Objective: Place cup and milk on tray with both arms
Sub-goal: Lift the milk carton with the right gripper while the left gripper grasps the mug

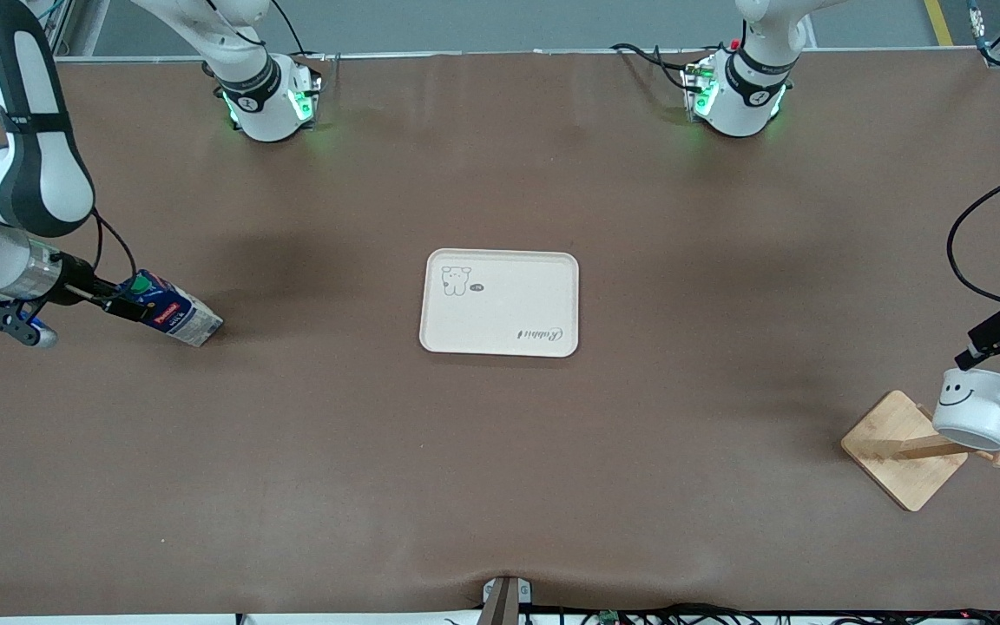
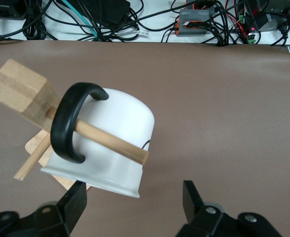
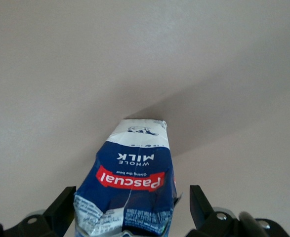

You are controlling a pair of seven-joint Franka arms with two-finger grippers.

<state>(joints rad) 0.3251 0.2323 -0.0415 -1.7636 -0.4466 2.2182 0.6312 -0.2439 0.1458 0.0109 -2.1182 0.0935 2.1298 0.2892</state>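
Observation:
The milk (image 1: 172,314) stands upright on the table at the right arm's end, its green cap end toward my right gripper (image 1: 125,304). In the right wrist view the milk (image 3: 132,182) stands between the open fingers (image 3: 61,210), with a gap at one side. The cup (image 1: 977,408) hangs by its black handle on a wooden peg (image 2: 110,140) at the left arm's end. My left gripper (image 1: 995,363) is open just above it. In the left wrist view the cup (image 2: 117,143) sits just ahead of the left gripper (image 2: 134,200). The tray (image 1: 500,303) lies empty mid-table.
The square wooden rack base (image 1: 899,451) stands under the cup, its post (image 2: 19,91) beside the handle. Cables (image 2: 135,19) run along the table edge nearest the front camera. A black cable (image 1: 960,252) loops from the left arm.

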